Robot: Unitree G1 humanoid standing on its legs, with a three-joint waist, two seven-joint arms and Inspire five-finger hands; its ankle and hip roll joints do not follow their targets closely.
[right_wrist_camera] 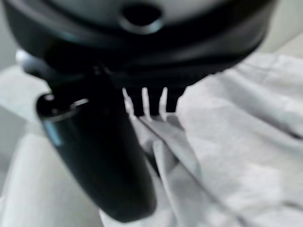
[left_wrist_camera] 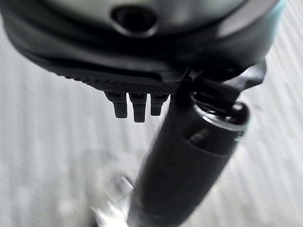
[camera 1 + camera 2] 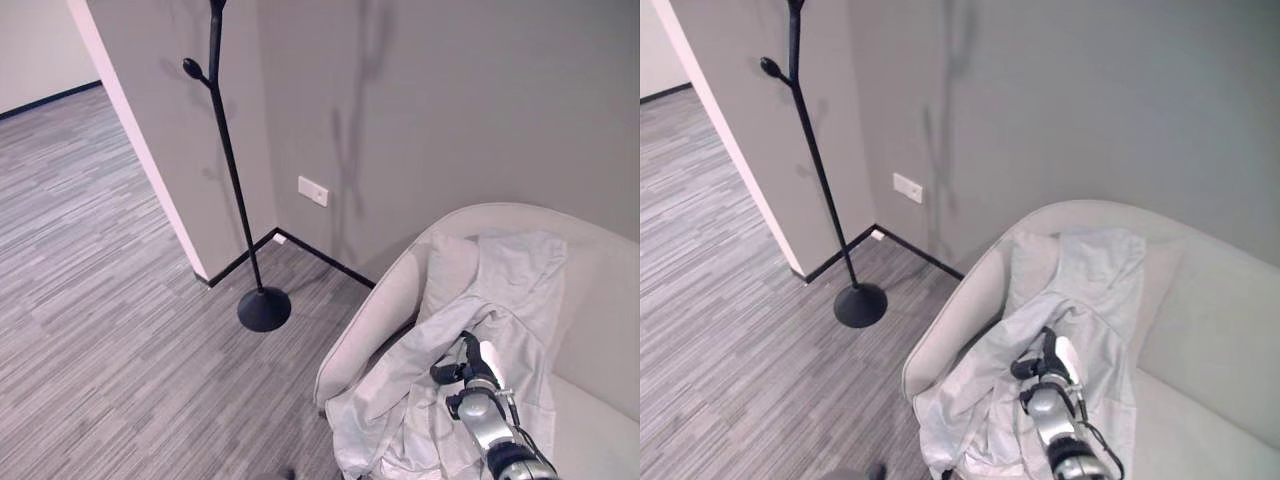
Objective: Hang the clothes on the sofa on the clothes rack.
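A light grey garment (image 3: 500,300) lies crumpled over the cushion and seat of a beige sofa (image 3: 605,300). My right hand (image 3: 478,392) rests on the middle of the garment, fingers open against the cloth. In the right wrist view a raised fold of the garment (image 1: 165,137) runs up between the thumb (image 1: 94,156) and the fingers. The black clothes rack (image 3: 232,170) stands bare in the wall corner to the sofa's left, its round base (image 3: 264,308) on the floor. My left hand (image 2: 142,56) hangs over the striped floor, fingers relaxed and holding nothing.
Grey walls meet in a corner behind the rack, with a white wall socket (image 3: 313,190) low down. Grey striped flooring (image 3: 110,330) spreads to the left of the sofa and round the rack's base.
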